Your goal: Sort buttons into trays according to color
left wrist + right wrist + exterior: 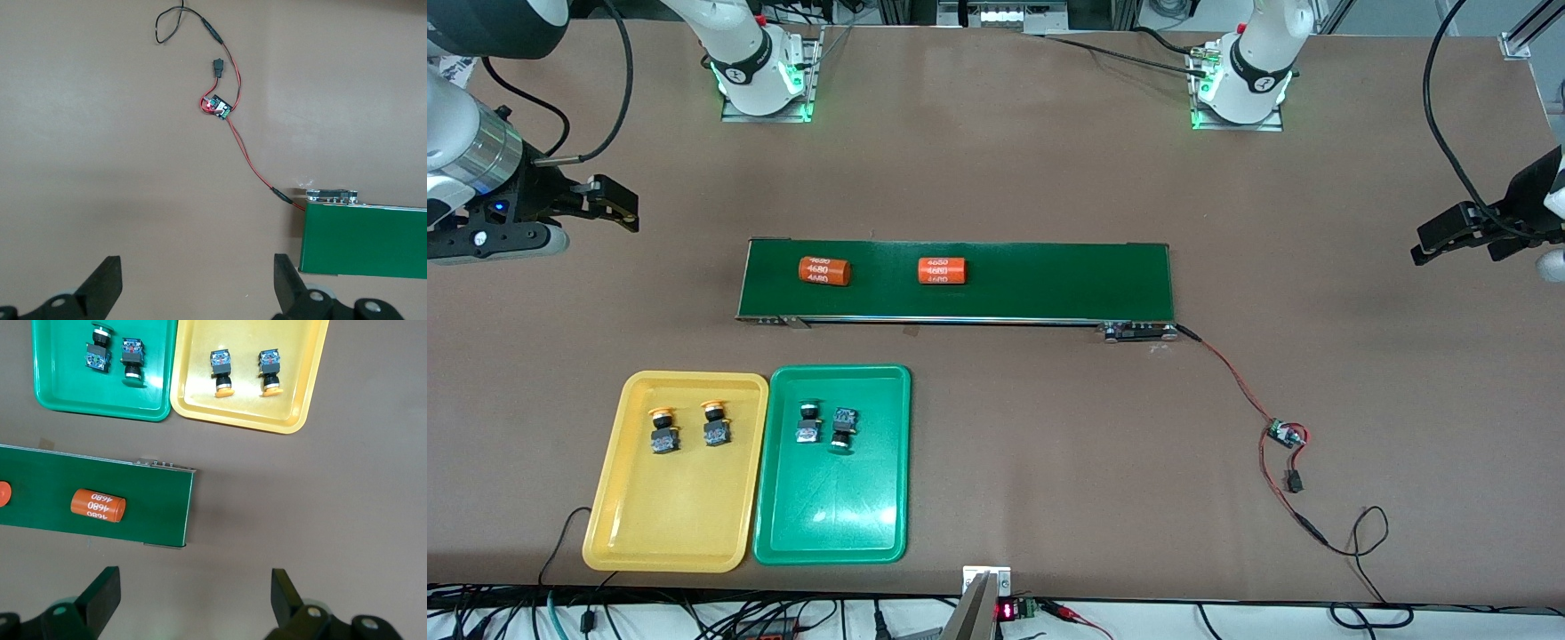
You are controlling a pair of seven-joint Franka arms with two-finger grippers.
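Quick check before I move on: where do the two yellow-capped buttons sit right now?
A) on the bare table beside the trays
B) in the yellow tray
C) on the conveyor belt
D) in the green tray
B: both yellow-capped buttons lie side by side in the yellow tray, while the green tray holds the two green-capped ones.

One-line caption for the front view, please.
Sorted: two yellow buttons in yellow tray, two green buttons in green tray; both arms wait, jaws open.
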